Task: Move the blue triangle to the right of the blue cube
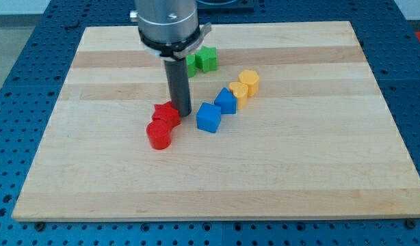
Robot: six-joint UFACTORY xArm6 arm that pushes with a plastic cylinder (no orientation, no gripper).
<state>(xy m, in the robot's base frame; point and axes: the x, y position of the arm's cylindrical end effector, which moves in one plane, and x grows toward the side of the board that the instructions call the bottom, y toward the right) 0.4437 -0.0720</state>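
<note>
The arm carries no claw at all, so there is nothing to be open or closed; it ends in a dark rod, and my tip meets the wooden worktop near the middle of the board, a little toward the view's left. Just to the tip's left, touching or nearly touching the rod, sits a red block of star-like shape, and directly below that one, toward the view's bottom, stands a red cylinder, the 2 red pieces pressed together. To the tip's right, close but apart from it, is the blue cube. The blue triangle sits just up and to the right of the cube, the 2 blue blocks touching or very nearly so at their corners. Beyond the triangle, farther up and right along the same diagonal, come 2 yellow blocks: one right against the triangle's right side, and another touching it at the upper right; their exact shapes are hard to make out. That yellow pair crowds the triangle's right side, while the cube lies between my tip and the triangle. Behind the rod, toward the view's top, is a green block, with a second green piece partly hidden by the arm's grey body beside it.
</note>
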